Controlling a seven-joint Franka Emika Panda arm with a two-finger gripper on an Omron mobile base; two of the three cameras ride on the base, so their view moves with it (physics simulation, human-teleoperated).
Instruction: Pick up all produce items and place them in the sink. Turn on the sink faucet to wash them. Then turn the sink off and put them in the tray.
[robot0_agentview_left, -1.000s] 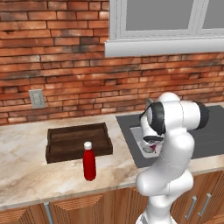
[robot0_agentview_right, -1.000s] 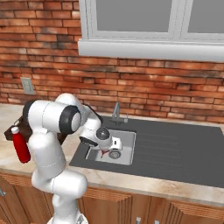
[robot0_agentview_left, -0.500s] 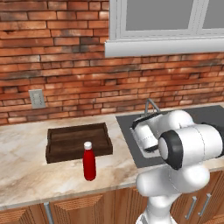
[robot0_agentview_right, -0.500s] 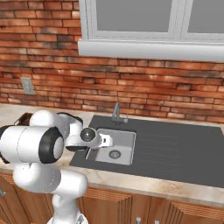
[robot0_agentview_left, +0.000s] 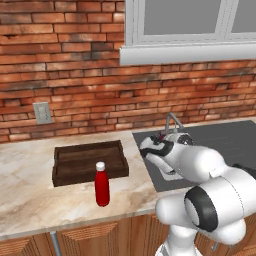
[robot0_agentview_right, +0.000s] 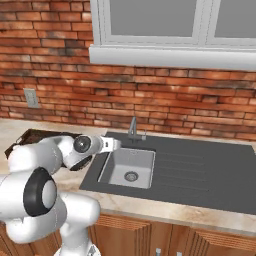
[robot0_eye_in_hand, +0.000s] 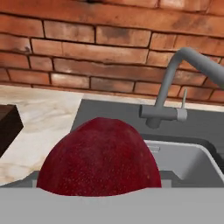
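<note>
A dark-red rounded produce item (robot0_eye_in_hand: 100, 157) sits right in front of the hand camera, hiding the fingertips, and my gripper is shut on it. In the base views my gripper (robot0_agentview_left: 149, 149) (robot0_agentview_right: 114, 145) hovers over the left rim of the sink (robot0_agentview_right: 131, 167), above the counter level. The sink's light-grey basin (robot0_eye_in_hand: 192, 162) lies below and to the right of the fruit. Behind the basin stands the sink faucet (robot0_eye_in_hand: 175, 83) (robot0_agentview_right: 133, 127), and no water shows. The dark brown tray (robot0_agentview_left: 89, 161) lies on the counter to the left of my gripper; its corner (robot0_eye_in_hand: 6, 124) shows at the hand view's left edge.
A tall red bottle with a white cap (robot0_agentview_left: 102, 185) stands on the marble counter just in front of the tray. A brick wall (robot0_agentview_left: 75, 90) runs behind the counter, with a wall socket (robot0_agentview_left: 43, 113). The dark ribbed drainboard (robot0_agentview_right: 200, 170) stretches right of the basin.
My arm has risen out of the basin and swung left with the dark-red fruit in its grip, from down in the sink to its left rim.
</note>
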